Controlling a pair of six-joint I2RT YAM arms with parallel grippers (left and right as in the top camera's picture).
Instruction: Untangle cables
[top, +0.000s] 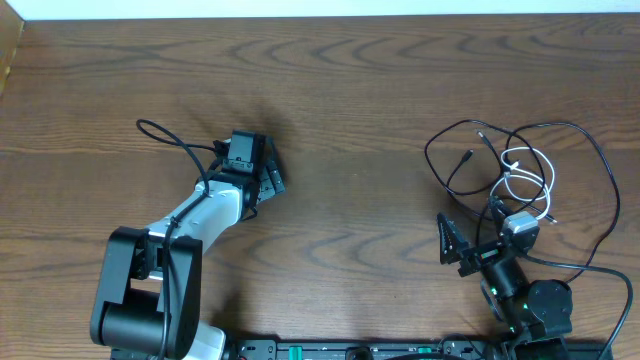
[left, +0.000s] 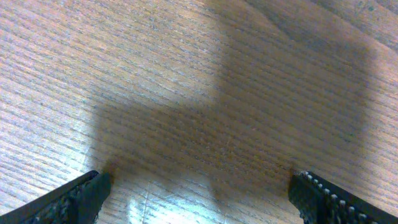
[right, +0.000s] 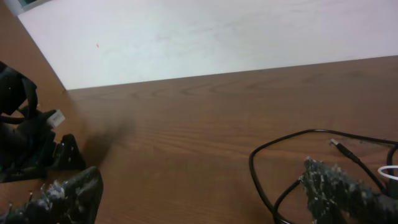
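The cables lie tangled at the right of the table: a long black cable (top: 590, 150) in wide loops and a shorter white cable (top: 527, 176) coiled inside them. My right gripper (top: 472, 226) hovers open at the tangle's near left edge. In the right wrist view a black cable loop (right: 260, 155) with a small plug (right: 336, 144) passes just beside the right fingertip (right: 336, 186), with nothing between the jaws of the right gripper (right: 199, 194). A bit of the white cable (right: 392, 170) shows at the edge. My left gripper (top: 264, 172) is open over bare wood, far from the cables; the left gripper (left: 199, 200) holds nothing.
The wooden table (top: 360, 90) ends at a white wall (right: 205, 37) at the back. A thin black wire (top: 160, 133) loops from the left arm (top: 200, 215). The right arm's base (top: 535, 305) stands at the front right, with a black cord (top: 625, 300) beside it.
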